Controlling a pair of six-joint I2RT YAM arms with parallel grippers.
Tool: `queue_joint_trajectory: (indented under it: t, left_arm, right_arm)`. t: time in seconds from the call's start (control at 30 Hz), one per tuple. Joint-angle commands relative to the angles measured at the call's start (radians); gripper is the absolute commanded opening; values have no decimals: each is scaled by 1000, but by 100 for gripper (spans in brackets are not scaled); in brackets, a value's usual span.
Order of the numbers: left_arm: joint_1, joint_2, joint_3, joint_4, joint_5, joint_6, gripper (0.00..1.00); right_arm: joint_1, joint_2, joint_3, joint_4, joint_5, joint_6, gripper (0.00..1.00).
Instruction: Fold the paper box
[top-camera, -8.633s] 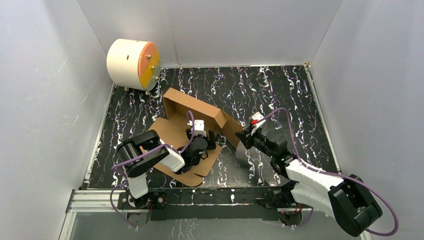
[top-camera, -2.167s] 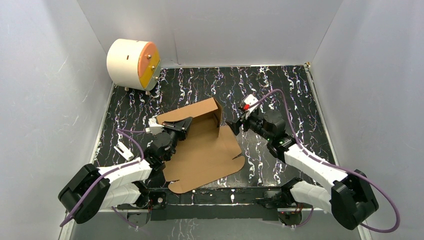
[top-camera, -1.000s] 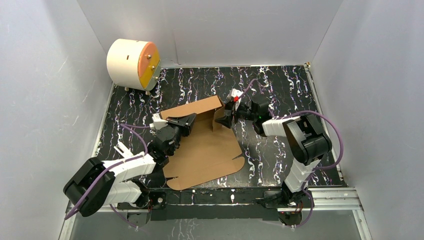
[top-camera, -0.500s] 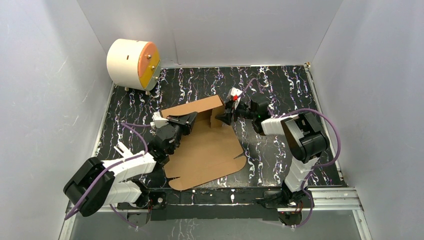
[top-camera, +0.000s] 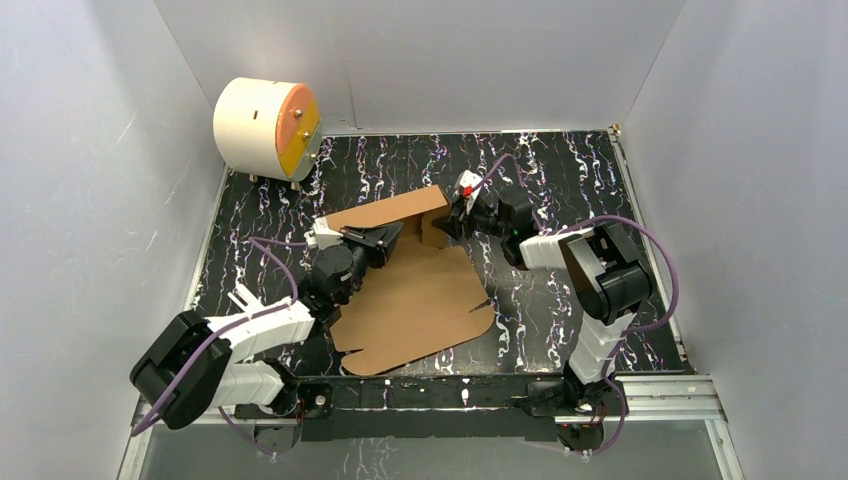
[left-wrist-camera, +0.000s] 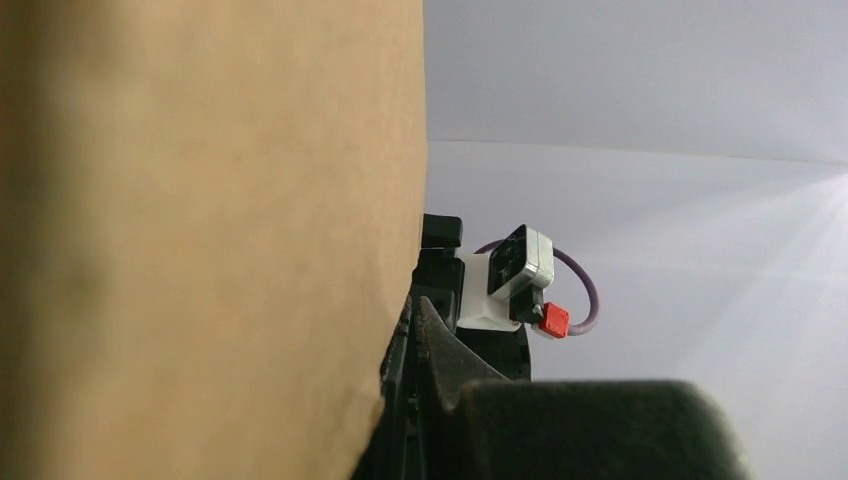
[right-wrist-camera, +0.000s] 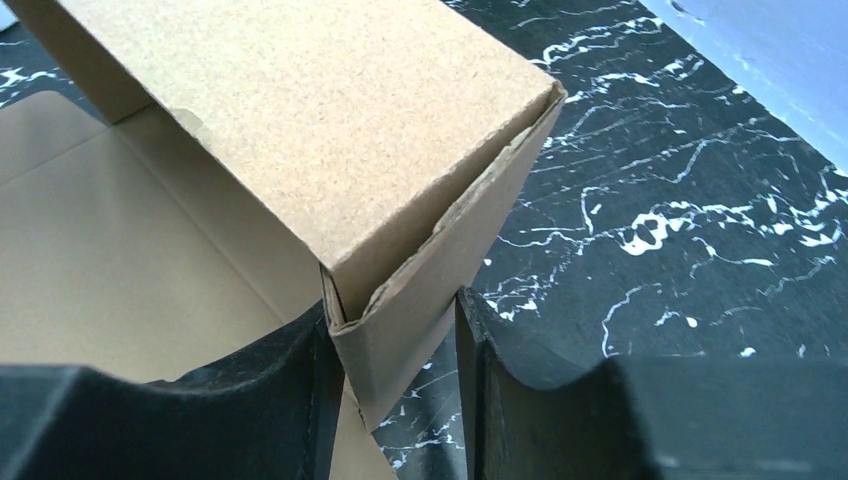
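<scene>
Top view, paper box (top-camera: 420, 300): brown cardboard on the black marbled table (top-camera: 560, 170), near the middle; its broad panel lies flat, and one long wall is raised along the far edge.
Top view, left gripper (top-camera: 392, 234): at the raised wall from the near left side, jaws clenched.
Top view, right gripper (top-camera: 446, 222): at the right end of the raised wall.
Top view, cream cylinder with an orange face (top-camera: 262, 125): far left corner, well apart from the box.
Left wrist view, paper box (left-wrist-camera: 200, 240): a cardboard face fills the left half, just beside the gripper's own dark finger (left-wrist-camera: 600, 430).
Left wrist view, white camera block with a red part (left-wrist-camera: 515, 275): past the cardboard's edge.
Right wrist view, paper box (right-wrist-camera: 300, 130): folded corner, with the end flap tucked under the top wall.
Right wrist view, right gripper (right-wrist-camera: 392, 330): closing on that corner flap, one finger (right-wrist-camera: 270, 400) on each side.
Right wrist view, table (right-wrist-camera: 650, 200): to the right of the corner.
</scene>
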Motion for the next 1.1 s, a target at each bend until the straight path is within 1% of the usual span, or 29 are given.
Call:
queue_joint_trajectory:
  t: [0.0, 0.1, 0.17, 0.23, 0.4, 0.47, 0.57, 0.67, 0.7, 0.8, 0.87, 0.97, 1.07]
  left_arm:
    - [-8, 37, 45, 9, 124, -16, 3]
    - [-8, 51, 44, 10, 145, -16, 6]
    - [-8, 44, 46, 9, 166, 21, 12]
    - [-8, 24, 48, -13, 192, 60, 18]
    - [-8, -60, 54, -145, 233, 169, 38]
    - [-8, -97, 76, -248, 256, 253, 43]
    - [-13, -139, 141, -434, 280, 366, 47]
    - [-16, -161, 175, -540, 313, 444, 51]
    - [-16, -168, 174, -551, 323, 458, 53]
    - [-17, -202, 183, -581, 418, 497, 60]
    - [-17, -229, 230, -634, 456, 545, 64]
    - [-19, -249, 272, -695, 496, 607, 66]
    - [-19, -259, 262, -688, 532, 602, 66]
  right_arm:
    - [24, -1, 30, 67, 72, 26, 44]
    - [27, -3, 24, 70, 92, 42, 40]
    - [27, -6, 15, 73, 105, 42, 37]
    - [28, -14, 7, 62, 113, 33, 36]
    - [28, -29, -11, 46, 120, 16, 36]
    - [27, -33, -17, 39, 119, 10, 36]
    - [27, -37, -22, 25, 117, 0, 38]
    - [27, -35, -23, 23, 122, -2, 39]
    - [27, -32, -26, 30, 126, 3, 39]
    - [27, -28, -30, 40, 128, 9, 39]
    - [27, -28, -33, 40, 137, 9, 39]
    - [28, -26, -31, 41, 155, 15, 39]
    - [28, -27, -33, 57, 171, 32, 39]
